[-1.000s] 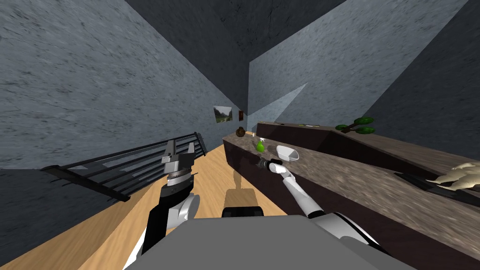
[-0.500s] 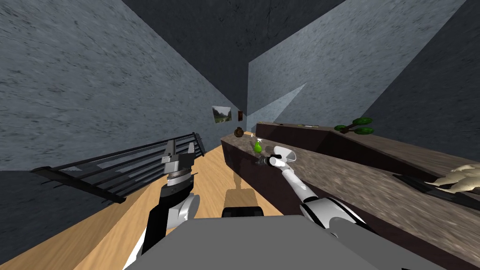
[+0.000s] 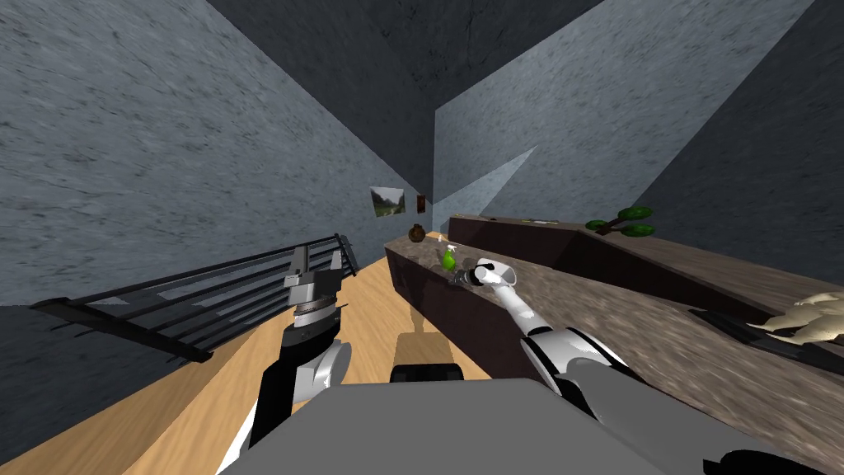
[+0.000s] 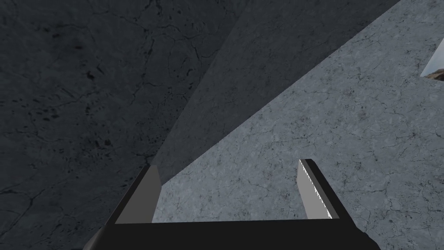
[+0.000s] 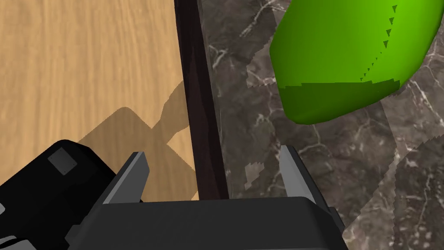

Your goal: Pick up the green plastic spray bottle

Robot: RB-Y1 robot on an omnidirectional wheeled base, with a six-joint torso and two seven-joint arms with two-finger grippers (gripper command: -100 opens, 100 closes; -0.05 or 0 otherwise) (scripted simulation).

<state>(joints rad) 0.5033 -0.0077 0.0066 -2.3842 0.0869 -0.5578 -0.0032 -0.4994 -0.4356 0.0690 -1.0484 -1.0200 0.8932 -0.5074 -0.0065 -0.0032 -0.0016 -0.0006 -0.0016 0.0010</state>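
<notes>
Green, smooth and rounded, the spray bottle (image 5: 347,65) sits near the front edge of the bench (image 5: 256,130), whose top is dark veined stone. The right jaws gape wide and empty over that edge; the bottle lies just beyond them, past the bench-side blade, untouched. The left jaws, also wide, hang off the bench.

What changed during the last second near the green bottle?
The right pincer, open, moved forward along the counter edge, closer to the green spray bottle, which is not yet grasped. The bottle stayed on the marbled counter; the left pincer stayed raised and open.
</notes>
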